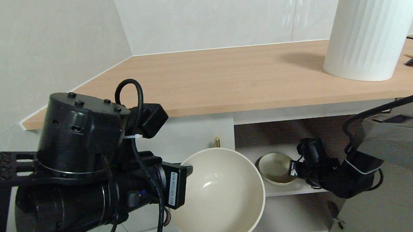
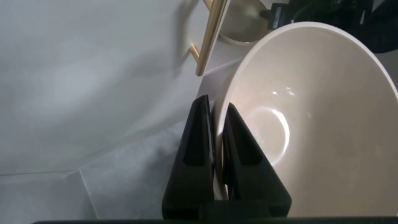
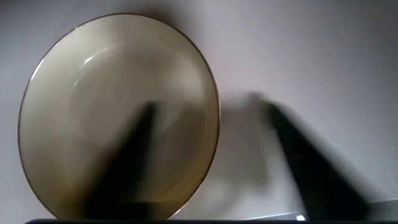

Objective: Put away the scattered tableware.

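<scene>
Large bowl (image 1: 222,197) rim clamped in left fingers (image 2: 199,143) near gold handle (image 1: 217,142); right fingers (image 3: 311,162) apart over small dish (image 1: 276,167) on shelf (image 1: 286,191)

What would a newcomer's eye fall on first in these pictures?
First, the big white bowl, clamped by its rim in the left gripper, low in the foreground. Next, the tall ribbed white tub on the wooden counter, then the small dish on the open shelf, with the right gripper open at it.
</scene>
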`<state>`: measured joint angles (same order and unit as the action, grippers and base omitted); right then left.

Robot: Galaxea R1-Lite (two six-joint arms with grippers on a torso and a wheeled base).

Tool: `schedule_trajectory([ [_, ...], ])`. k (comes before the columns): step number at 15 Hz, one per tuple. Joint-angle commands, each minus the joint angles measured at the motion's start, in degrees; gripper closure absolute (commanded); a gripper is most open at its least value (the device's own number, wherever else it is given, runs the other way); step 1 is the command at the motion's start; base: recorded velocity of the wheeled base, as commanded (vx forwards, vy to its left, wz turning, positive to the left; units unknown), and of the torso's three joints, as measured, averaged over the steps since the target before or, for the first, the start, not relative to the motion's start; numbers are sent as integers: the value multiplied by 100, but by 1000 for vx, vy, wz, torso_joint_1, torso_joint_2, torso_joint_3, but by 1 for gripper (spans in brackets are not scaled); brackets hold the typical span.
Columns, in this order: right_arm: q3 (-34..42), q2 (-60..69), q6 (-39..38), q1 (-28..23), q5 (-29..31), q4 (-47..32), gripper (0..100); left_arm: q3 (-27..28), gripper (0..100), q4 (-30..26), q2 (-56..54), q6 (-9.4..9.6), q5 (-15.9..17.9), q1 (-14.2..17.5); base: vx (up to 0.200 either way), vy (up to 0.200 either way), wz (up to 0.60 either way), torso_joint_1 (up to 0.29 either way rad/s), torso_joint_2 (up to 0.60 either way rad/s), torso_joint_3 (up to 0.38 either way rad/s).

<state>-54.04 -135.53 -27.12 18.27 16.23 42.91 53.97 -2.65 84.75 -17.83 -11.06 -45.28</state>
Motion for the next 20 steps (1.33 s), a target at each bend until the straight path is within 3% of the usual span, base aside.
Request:
schedule_trajectory([
  [1,8,27,-3,10,3,7,0,0,100,1,-2,-1,-2,1,0,0,0,0,0,0],
  [5,254,335,-12,45,109,7,0,-18,100,1,68,-1,7,1,0,0,0,0,0,0],
  [7,1001,1187,208,238,56,7,0,-35,100,1,261,-9,16,-95,0,0,0,0,0,0],
  [8,1001,1187,208,238,56,7,0,-35,100,1,261,-9,16,-95,0,0,0,0,0,0],
  [9,1554,1899,454,528,-93,7,0,-115,100,89,481,-9,16,-245,0,0,0,0,0,0],
  [11,1765,2374,454,695,-287,-46,0,-229,100,440,771,-1,7,-280,0,0,0,0,0,0],
  [13,1774,3253,454,853,-594,-784,0,-325,100,985,1193,17,-19,-280,0,0,0,0,0,0],
  [16,1546,4369,410,932,-1385,-2015,0,-396,100,1275,1509,34,-54,-289,0,0,0,0,0,0],
  [20,1080,4861,-197,1240,-1921,-3122,0,-475,100,1627,1826,228,-547,-482,0,0,0,0,0,0],
])
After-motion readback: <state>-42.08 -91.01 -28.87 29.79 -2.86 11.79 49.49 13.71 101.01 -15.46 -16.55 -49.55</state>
